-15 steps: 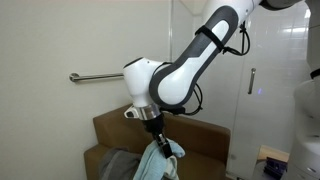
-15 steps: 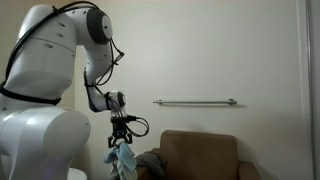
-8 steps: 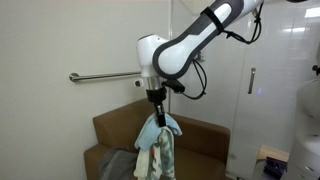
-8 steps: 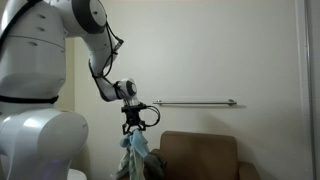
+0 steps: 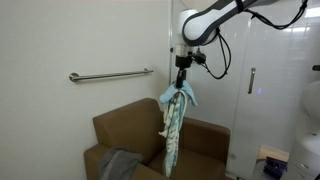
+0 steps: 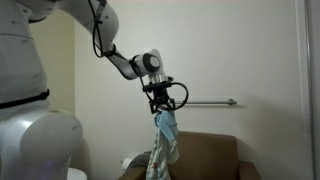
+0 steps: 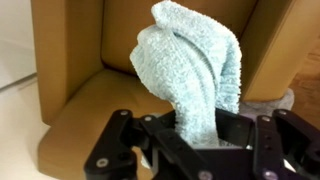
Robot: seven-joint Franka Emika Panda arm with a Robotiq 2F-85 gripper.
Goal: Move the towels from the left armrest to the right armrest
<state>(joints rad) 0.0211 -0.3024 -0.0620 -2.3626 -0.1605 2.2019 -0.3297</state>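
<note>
A pale wall fills the far side of the scene in both exterior views. In front of it stands a brown armchair (image 5: 205, 140) (image 6: 205, 155), which in the wrist view (image 7: 85, 95) is seen behind the cloth. The white robot arm (image 5: 215, 14) (image 6: 120, 58) reaches in from above and holds its wrist high over the chair.

From the arm hangs a light blue towel (image 5: 174, 125) (image 6: 163, 145). It falls as a long loose strip in front of the backrest, clear of both armrests. Whether its lower end touches the seat I cannot tell. In the wrist view the towel (image 7: 190, 75) rises as a thick folded bunch between the black fingers.

A metal grab bar (image 5: 110, 74) (image 6: 208, 102) is fixed horizontally on the wall, above the chair.

The end effector (image 5: 181, 86) (image 6: 161, 110) (image 7: 195, 128) points down and is closed on the top of the light blue towel, near the height of the grab bar.

A grey towel (image 5: 120, 165) lies on the left armrest (image 5: 93, 157) in an exterior view, well apart from the hanging one.
</note>
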